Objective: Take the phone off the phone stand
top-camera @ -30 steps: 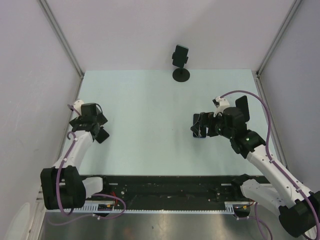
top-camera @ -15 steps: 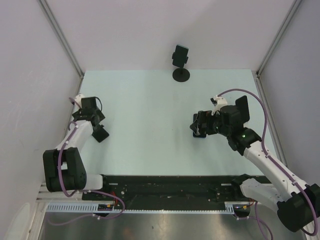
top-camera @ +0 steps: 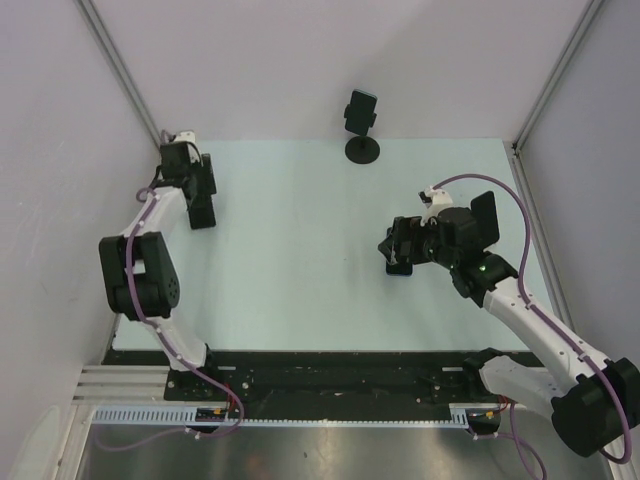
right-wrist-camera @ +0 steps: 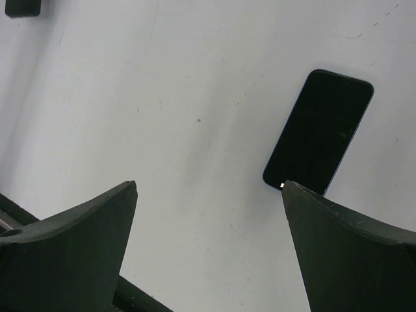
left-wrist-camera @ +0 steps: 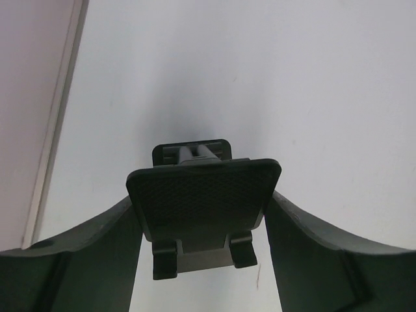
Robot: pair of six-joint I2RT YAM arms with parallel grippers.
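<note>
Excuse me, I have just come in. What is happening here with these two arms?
A phone lies flat on the table, away from the stand at the far edge. The right pincer hangs open close to it and holds nothing. The left pincer is over by the far left corner, with a small black ridged piece between its fingers; whether it grips that piece cannot be told.
</note>
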